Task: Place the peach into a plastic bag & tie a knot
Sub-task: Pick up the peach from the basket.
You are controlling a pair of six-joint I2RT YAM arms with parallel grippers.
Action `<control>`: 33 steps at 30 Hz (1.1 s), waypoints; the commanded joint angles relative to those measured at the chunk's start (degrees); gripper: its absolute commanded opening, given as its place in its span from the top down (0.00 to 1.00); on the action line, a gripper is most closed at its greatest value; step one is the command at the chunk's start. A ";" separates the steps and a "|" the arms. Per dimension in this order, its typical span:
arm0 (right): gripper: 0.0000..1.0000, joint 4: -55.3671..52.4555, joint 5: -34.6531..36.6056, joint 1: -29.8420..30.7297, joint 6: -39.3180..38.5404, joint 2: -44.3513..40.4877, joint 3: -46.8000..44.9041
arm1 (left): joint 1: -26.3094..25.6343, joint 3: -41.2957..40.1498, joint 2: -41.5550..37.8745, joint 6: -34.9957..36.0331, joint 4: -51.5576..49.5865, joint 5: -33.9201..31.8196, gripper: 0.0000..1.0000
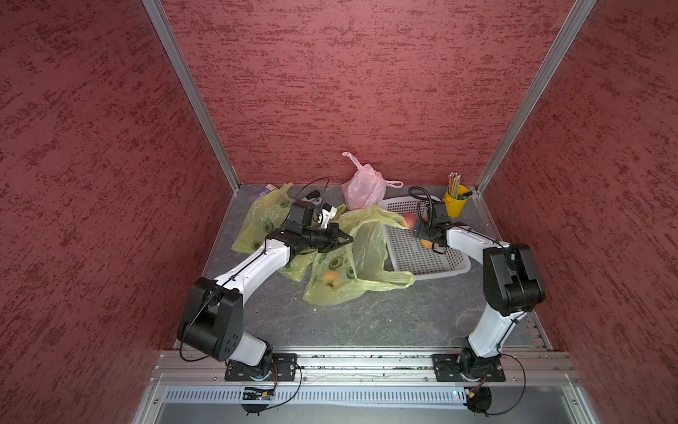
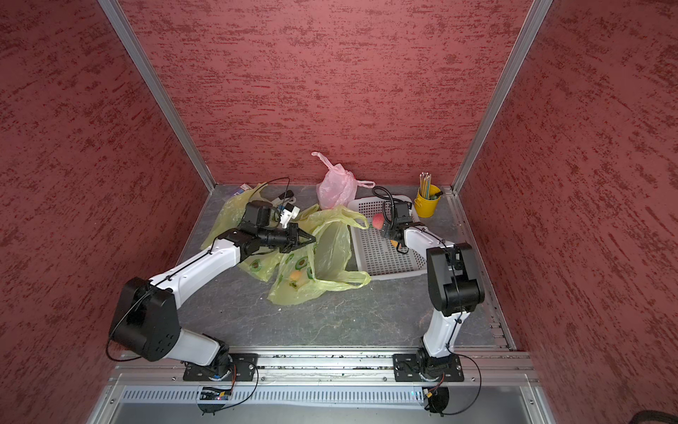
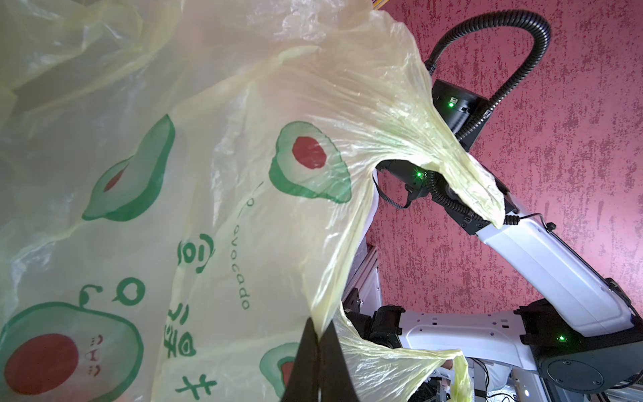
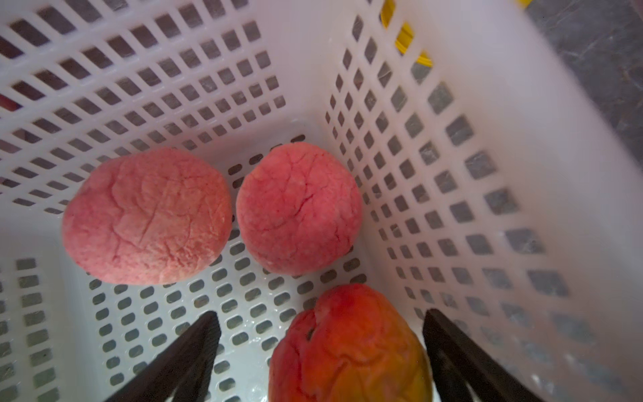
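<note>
right hand [image 4: 320, 313] — wide, astride orange-red fruit [image 4: 348, 348]

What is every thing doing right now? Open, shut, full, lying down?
Left end effector: shut on the yellow bag edge.
Right end effector: open around the orange-red peach, not gripping.
Yellow bag: edge lifted, mouth open.
Pink bag: upright, looks tied.
Basket: holds the peach and two pink fruits.
Yellow cup: upright, holding pencils.
</note>
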 commanded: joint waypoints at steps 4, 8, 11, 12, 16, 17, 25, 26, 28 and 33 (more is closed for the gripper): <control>0.08 2.10 1.67 -0.59 -0.26 1.02 0.08 | -0.45 -0.94 -1.97 0.67 -0.67 -0.23 1.00; 0.16 3.09 0.36 -0.94 -0.73 1.48 -0.82 | -0.45 -0.96 -2.00 0.58 -0.77 -0.32 1.00; 0.27 3.76 -1.57 -0.93 -0.84 0.83 -1.39 | -0.54 -1.03 -2.00 0.50 -0.69 -0.35 1.00; 0.31 4.01 -2.46 -0.94 -0.75 0.24 -1.61 | -0.52 -1.01 -2.02 0.49 -0.67 -0.34 1.00; 0.42 4.92 -6.36 -1.00 -0.71 -3.47 -3.49 | -0.62 -0.98 -2.03 0.40 -0.68 -0.40 1.00; 0.44 5.19 -7.88 -1.00 -0.54 -5.01 -4.16 | -0.63 -1.01 -2.07 0.39 -0.68 -0.40 1.00; 0.56 4.35 -18.62 -1.01 1.19 -17.09 -8.72 | -0.54 -0.72 -1.94 0.66 -0.98 -0.58 1.00; 0.56 3.76 -20.10 -0.96 1.52 -18.97 -9.00 | -0.49 -0.72 -1.87 0.67 -0.95 -0.59 1.00; 0.57 2.76 -24.11 -0.95 2.00 -23.17 -9.56 | -0.50 -0.49 -1.74 0.67 -0.95 -0.58 1.00; 0.59 -2.57 -35.64 -0.93 2.61 -32.62 -9.74 | -0.45 0.11 -1.22 0.75 -1.19 -0.67 1.00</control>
